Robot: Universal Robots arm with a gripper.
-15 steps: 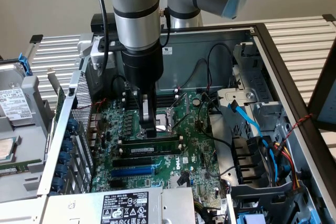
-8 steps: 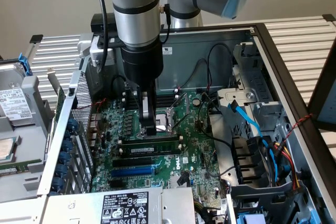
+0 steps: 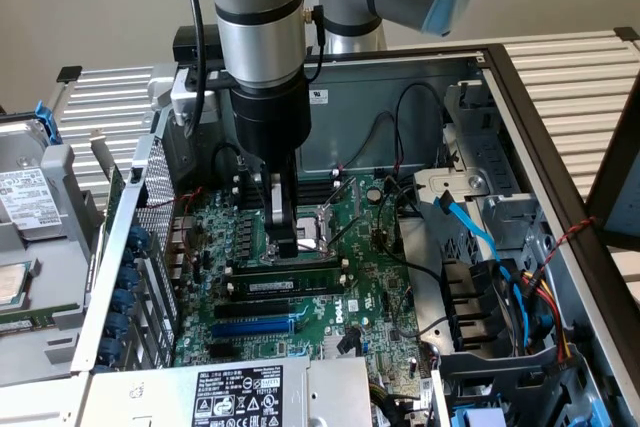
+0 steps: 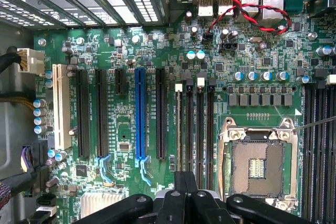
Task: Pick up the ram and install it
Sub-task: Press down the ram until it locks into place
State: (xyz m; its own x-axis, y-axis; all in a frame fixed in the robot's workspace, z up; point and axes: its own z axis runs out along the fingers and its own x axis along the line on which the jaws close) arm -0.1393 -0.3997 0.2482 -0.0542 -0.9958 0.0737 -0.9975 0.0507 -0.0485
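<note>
The ram [image 3: 300,285] stands on edge in a black memory slot on the green motherboard [image 3: 360,297], its small white label facing the camera in the exterior view. My gripper [image 3: 287,250] points straight down over the stick's middle, fingers shut together, tips clear above its top edge. In the wrist view the ram [image 4: 179,129] is a thin strip seen edge-on in the slot nearest the blue slot [image 4: 139,114], running under my gripper [image 4: 184,184]. I cannot tell whether the slot's white end clips [image 4: 178,86] are latched.
The open CPU socket [image 3: 325,219] lies just behind the memory slots. Black and blue cables [image 3: 470,222] hang at the exterior view's right by the drive cage. A labelled power supply [image 3: 235,397] is at the front, and the case wall [image 3: 130,247] with a loose drive [image 3: 30,197] is at the left.
</note>
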